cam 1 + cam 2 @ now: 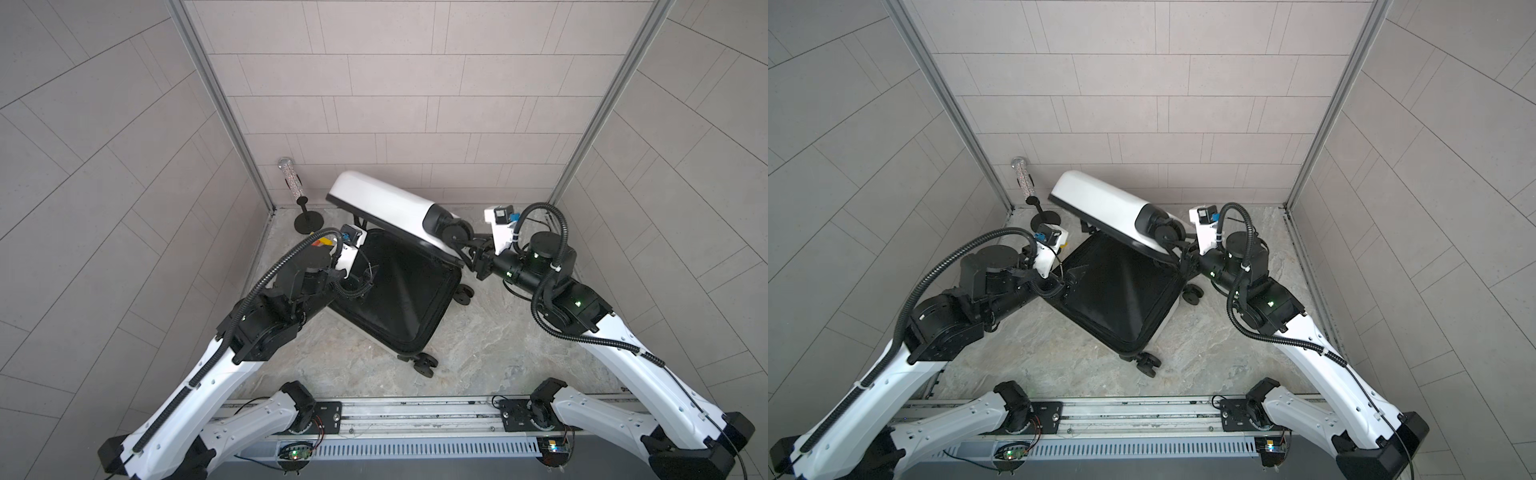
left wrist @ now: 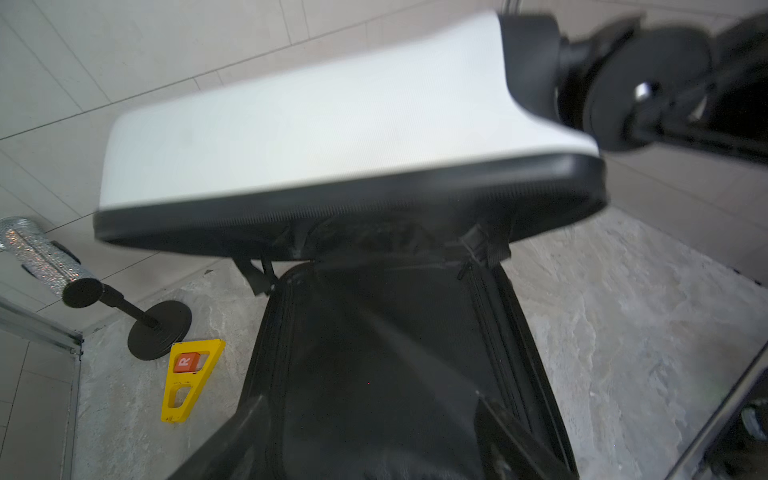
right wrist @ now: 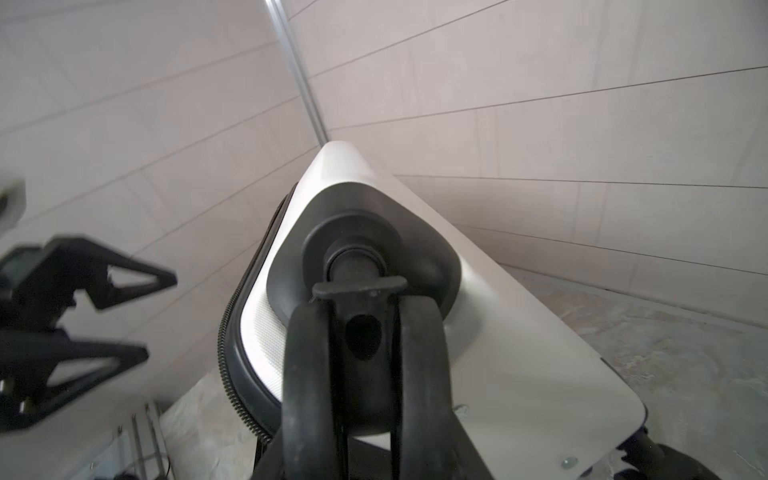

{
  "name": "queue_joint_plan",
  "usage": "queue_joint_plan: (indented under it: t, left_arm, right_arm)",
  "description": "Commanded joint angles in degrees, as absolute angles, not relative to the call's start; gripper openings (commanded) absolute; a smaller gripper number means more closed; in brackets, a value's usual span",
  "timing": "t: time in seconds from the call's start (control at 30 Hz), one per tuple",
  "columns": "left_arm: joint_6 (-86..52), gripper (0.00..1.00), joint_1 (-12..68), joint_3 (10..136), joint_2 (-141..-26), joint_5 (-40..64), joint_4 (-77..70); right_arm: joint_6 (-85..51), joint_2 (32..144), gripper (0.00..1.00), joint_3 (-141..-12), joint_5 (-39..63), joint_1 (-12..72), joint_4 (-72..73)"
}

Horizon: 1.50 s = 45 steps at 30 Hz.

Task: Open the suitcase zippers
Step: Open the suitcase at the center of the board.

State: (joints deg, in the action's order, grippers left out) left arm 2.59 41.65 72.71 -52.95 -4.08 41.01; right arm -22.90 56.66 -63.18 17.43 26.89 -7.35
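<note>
Pale tiled walls enclose a grey marbled tabletop. The suitcase sits mid-table toward the back and is open. Its black-lined half lies flat, and its white half is raised at a slant, close to the back wall. The zippers show as a black toothed band along the raised half's edge, parted from the lower half, so the unzipping looks done.

The left gripper hovers over the lining with its jaws spread, holding nothing. The right gripper is at a wheel of the raised half. Its jaws pinch the wheel.

The likely risk is that the round wheel slips free and the raised half drops onto the left gripper, which is in its path. If pushed further back, the raised half would strike the wall.

A glittery tube on a black stand and a yellow tag crowd the far left corner. Open room lies in front of the case and to its front right.
</note>
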Motion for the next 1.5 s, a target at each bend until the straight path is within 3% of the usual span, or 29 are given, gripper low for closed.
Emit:
queue_joint_plan:
  t: [0.0, 0.13, 0.23, 0.3, 0.5, 0.73, 1.07, 1.47]
  left_arm:
    - [8.8, 0.81, 41.7, 68.4, -55.6, 2.0, 45.0]
    - [11.9, 0.81, 43.3, 64.3, -61.2, 6.4, 45.1]
    - [13.9, 0.80, 46.7, 63.8, -68.7, 1.4, 44.8]
    - [14.0, 0.79, 47.8, 64.8, -74.9, -2.5, 44.2]
    - [17.4, 0.73, 49.1, 73.1, -92.0, -0.1, 53.5]
    - [20.4, 0.71, 51.0, 72.1, -96.1, 8.7, 53.3]
    - [16.8, 0.71, 56.6, 74.5, -99.7, 14.6, 47.6]
    - [8.4, 0.71, 59.4, 81.5, -106.0, 19.8, 36.0]
  right_arm:
    - [-30.2, 57.0, 0.00, -65.0, 13.7, 21.1, 0.8]
    - [-31.4, 57.7, 0.00, -64.8, 16.2, 14.8, 1.4]
    - [-32.9, 57.6, 0.00, -64.4, 18.9, 10.2, 2.3]
    - [-33.6, 57.4, 0.00, -64.1, 20.6, 7.5, 3.2]
    - [-37.1, 57.7, 0.00, -61.4, 21.8, -0.1, 3.9]
    - [-44.9, 60.7, 0.00, -56.9, 18.6, -9.1, 5.3]
    - [-54.3, 74.7, 0.00, -52.1, 13.3, -10.4, 11.5]
    - [-55.0, 97.0, 0.01, -64.9, 16.8, -6.7, 11.0]
